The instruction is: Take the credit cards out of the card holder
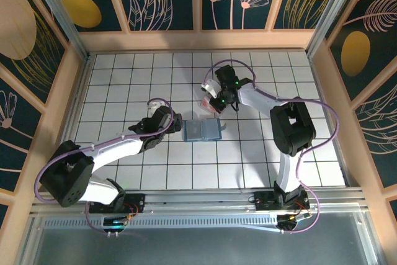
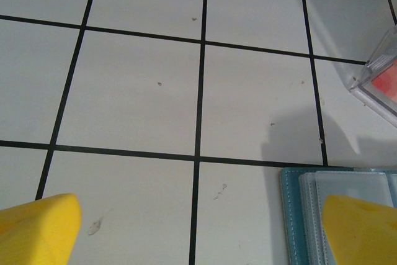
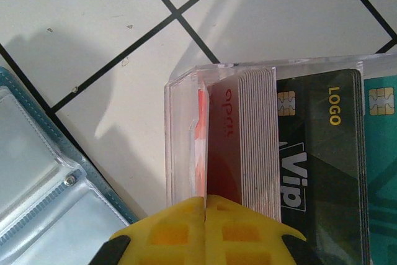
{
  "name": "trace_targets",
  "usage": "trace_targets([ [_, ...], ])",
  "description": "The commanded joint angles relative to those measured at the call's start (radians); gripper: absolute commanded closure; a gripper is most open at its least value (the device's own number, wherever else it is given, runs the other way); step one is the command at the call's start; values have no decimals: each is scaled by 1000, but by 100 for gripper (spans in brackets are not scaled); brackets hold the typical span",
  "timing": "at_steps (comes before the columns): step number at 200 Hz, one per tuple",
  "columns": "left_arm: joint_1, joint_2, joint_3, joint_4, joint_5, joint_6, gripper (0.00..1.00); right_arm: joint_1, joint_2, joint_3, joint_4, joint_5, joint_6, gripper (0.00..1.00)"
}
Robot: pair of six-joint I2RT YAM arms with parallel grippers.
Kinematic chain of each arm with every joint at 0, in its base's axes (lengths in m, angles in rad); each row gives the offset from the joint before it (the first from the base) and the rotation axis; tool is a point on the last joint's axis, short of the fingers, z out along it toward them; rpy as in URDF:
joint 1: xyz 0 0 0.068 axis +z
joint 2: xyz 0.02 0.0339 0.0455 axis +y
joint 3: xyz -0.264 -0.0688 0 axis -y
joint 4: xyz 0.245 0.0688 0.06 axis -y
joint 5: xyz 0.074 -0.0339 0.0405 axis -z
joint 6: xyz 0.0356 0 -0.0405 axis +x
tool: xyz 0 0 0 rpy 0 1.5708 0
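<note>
The card holder [image 1: 201, 131] lies open on the tiles, its clear sleeves facing up; its teal stitched edge [image 2: 291, 215] is in the left wrist view and a corner [image 3: 37, 184] in the right wrist view. My right gripper [image 3: 205, 212] is shut on a thin credit card [image 3: 201, 134] with a red blotch. The card stands edge-on at the left wall of a clear box [image 3: 180, 122]. From above, the right gripper [image 1: 218, 102] hovers over that box, just behind the holder. My left gripper [image 1: 169, 125] stands open left of the holder, with bare tile between its fingertips [image 2: 37, 228].
The clear box [image 1: 209, 100] holds upright stacks of whitish-pink [image 3: 257, 134], black [image 3: 316, 153] and teal cards [image 3: 381, 153]. Its corner [image 2: 381, 82] sits beyond the holder. Wooden walls ring the tiled floor; open tiles lie to the left and front.
</note>
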Motion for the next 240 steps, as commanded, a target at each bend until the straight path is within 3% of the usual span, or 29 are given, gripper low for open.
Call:
trace_targets([
  [1, 5, 9, 6, 1, 8, -14, 1, -10, 20, 41, -38, -9, -4, 87],
  [28, 5, 8, 13, 1, 7, -13, 1, -13, -15, 43, -33, -12, 13, 77],
  [75, 5, 1, 17, 6, -3, -21, 1, -13, -128, -4, 28, 13, 100, 76],
  [99, 7, -17, 6, 22, -11, -39, 1, -3, -209, -54, 84, 99, 240, 76],
  [134, 14, -46, -24, 43, -39, -93, 1, 20, -318, -146, 94, 277, 573, 71],
  [179, 25, -85, -75, 58, -83, -153, 1, 190, -387, -267, 54, 419, 877, 64],
  [206, 29, -104, -105, 61, -105, -188, 1, 293, -323, -285, 33, 452, 1019, 62],
  [240, 32, -122, -134, 50, -129, -220, 1, 387, -194, -241, 38, 446, 1087, 61],
])
